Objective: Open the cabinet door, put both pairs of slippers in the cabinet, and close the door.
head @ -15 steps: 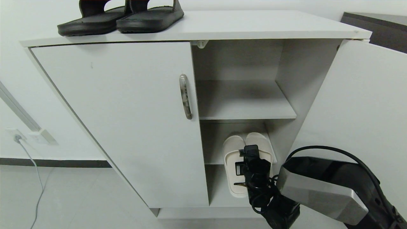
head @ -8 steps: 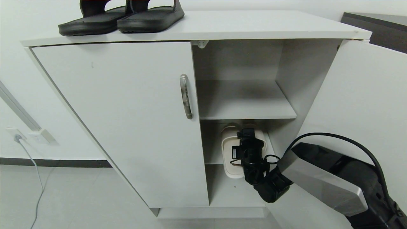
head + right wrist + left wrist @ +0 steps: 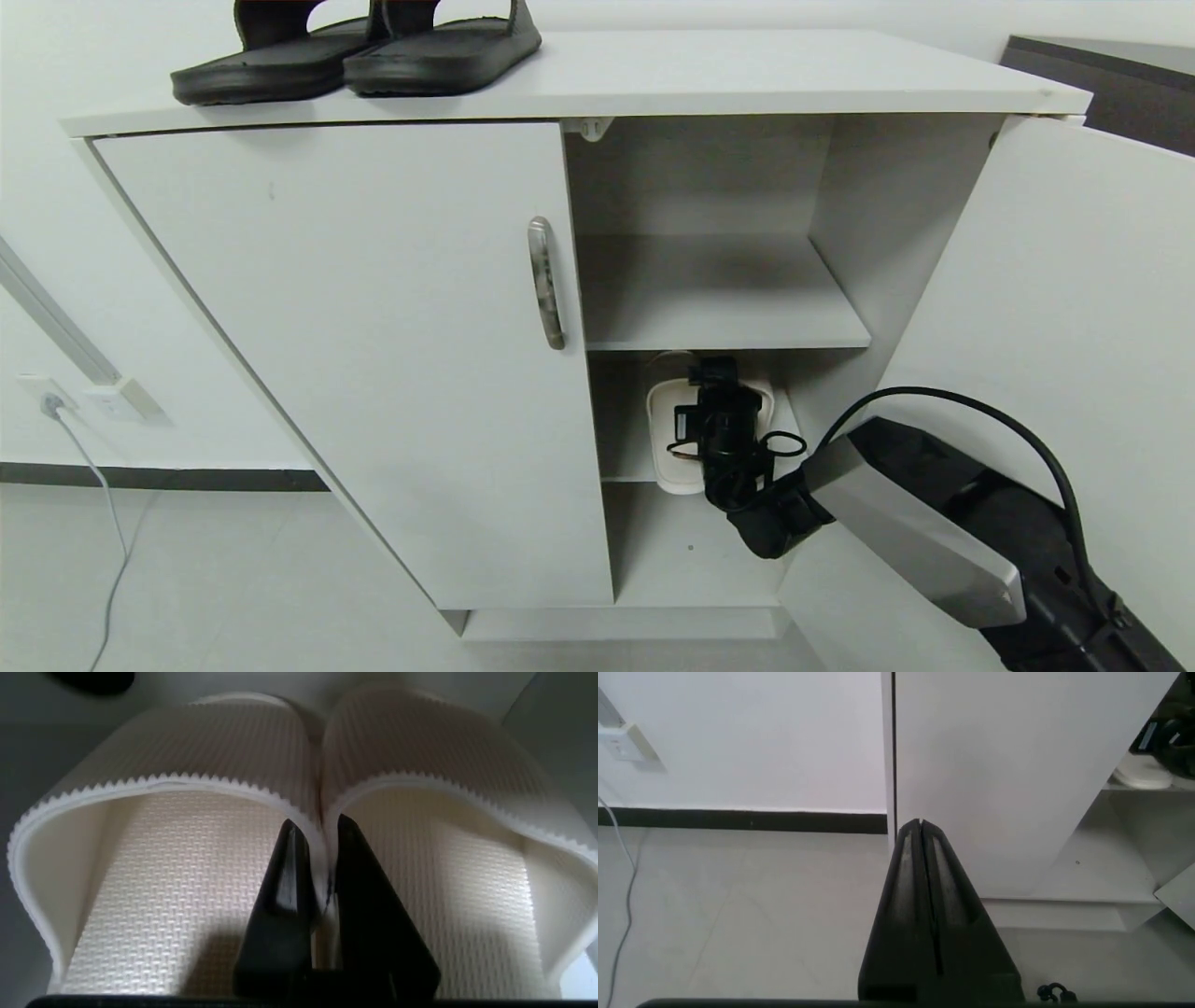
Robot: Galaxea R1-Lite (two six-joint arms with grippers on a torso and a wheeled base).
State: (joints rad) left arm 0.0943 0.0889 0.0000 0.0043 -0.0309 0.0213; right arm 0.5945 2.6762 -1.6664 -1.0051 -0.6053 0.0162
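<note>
The white cabinet point(image 3: 653, 79) has its right door point(image 3: 1055, 280) swung open and its left door point(image 3: 355, 327) closed. A black pair of slippers point(image 3: 355, 51) lies on the cabinet top at the left. The white pair of slippers point(image 3: 665, 439) rests on the lower shelf inside. My right gripper point(image 3: 711, 373) is inside that compartment. In the right wrist view it point(image 3: 318, 831) is shut on the touching inner edges of the white slippers point(image 3: 168, 887). My left gripper point(image 3: 920, 826) hangs low before the closed door, shut on nothing.
A metal handle point(image 3: 545, 283) runs down the closed door's right edge. The upper shelf point(image 3: 719, 299) lies just above my right gripper. A wall socket with a cable point(image 3: 47, 403) is at the left, above bare floor point(image 3: 233, 579). Dark furniture point(image 3: 1102, 84) stands behind the open door.
My right arm has pushed forward, carrying the white slippers from the shelf's front edge deeper into the lower compartment. The black slippers and both doors have not moved.
</note>
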